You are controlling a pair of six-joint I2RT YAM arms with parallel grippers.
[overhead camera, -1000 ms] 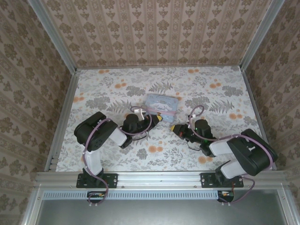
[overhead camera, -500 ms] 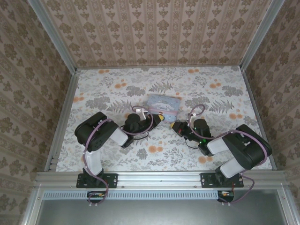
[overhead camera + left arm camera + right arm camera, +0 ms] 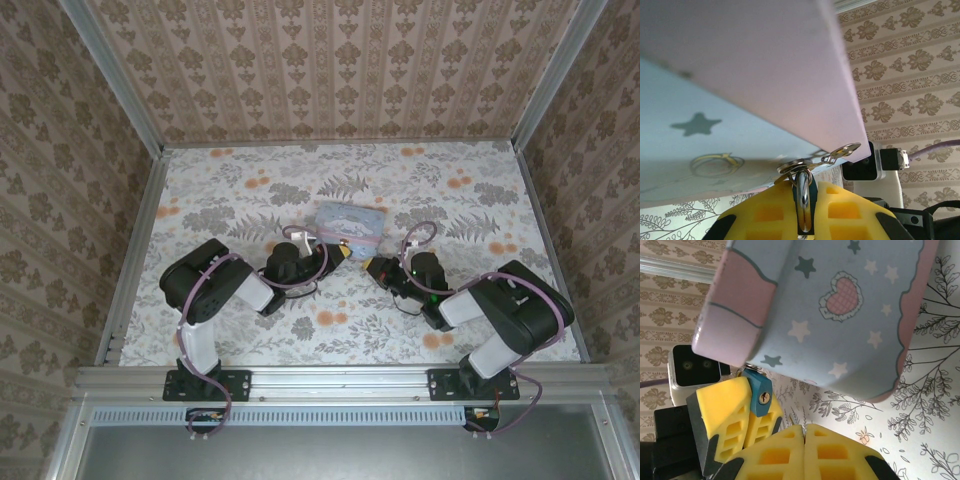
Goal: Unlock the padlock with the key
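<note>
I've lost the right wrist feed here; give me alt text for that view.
The left gripper clamps a small teal padlock, keyhole facing the camera, just below the corner of a pale blue tin with stars and a pink heart. The right gripper sits shut at the bottom edge, with nothing visible in its grip.

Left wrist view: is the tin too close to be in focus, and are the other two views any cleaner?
Left wrist: the tin sits very close, soft and pale, shadowed under its edge; the padlock has a bright glint on its metal loop. Right wrist: sharp and evenly lit, padlock and tin print crisp. Top external: even light, faint shadows, padlock too small to make out.
</note>
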